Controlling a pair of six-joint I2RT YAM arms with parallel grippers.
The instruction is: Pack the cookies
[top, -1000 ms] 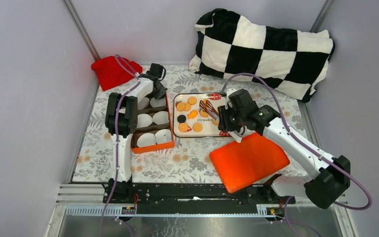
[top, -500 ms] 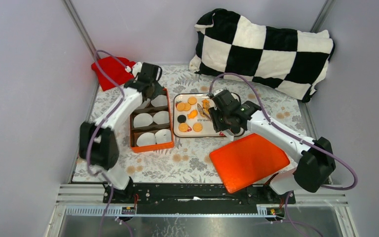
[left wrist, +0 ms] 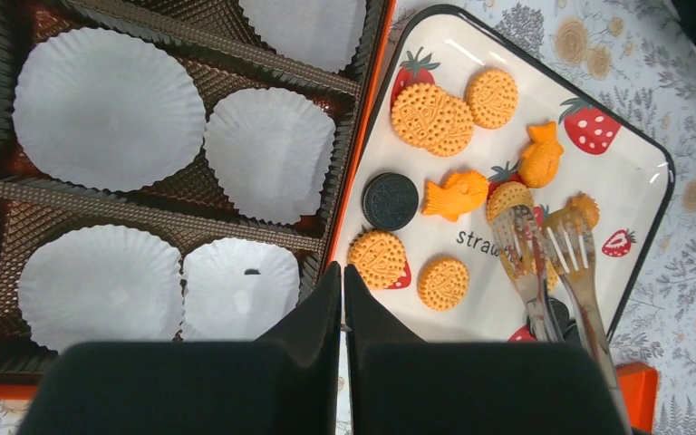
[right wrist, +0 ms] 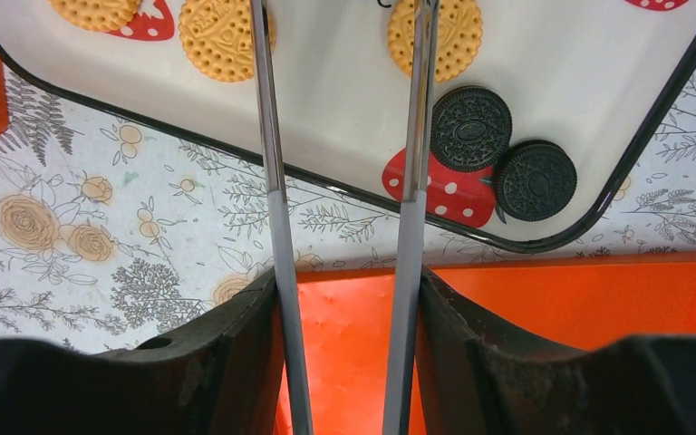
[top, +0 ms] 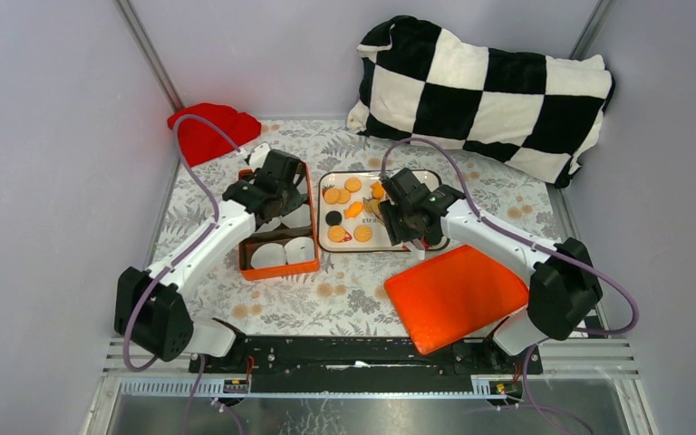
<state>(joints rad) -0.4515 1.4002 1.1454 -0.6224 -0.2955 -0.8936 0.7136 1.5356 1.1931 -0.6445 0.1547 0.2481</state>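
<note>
The tongs (right wrist: pixel 413 181) and tray (right wrist: pixel 344 118) run off the right wrist view's top edge; three cookies (right wrist: pixel 213 32) likewise.

A glossy smooth tray (right wrist: pixel 344 109), crinkled paper liners (left wrist: pixel 109 109), shiny metal tongs (right wrist: pixel 272 181), matt embossed cookies (left wrist: pixel 432 120).

Plain pale-grey walls (top: pixel 54 136) on 3 sides, metal posts (top: pixel 149 56) in far corners. Floral tablecloth (top: pixel 344 294), alu rail (top: pixel 136 360) at near edge. B&W checkered pillow (top: pixel 489 91) far right, red cloth (top: pixel 213 131) far left. Soft light.

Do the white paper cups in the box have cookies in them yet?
Empty. Every paper cup in view holds nothing; the cookies lie on the strawberry tray.
</note>
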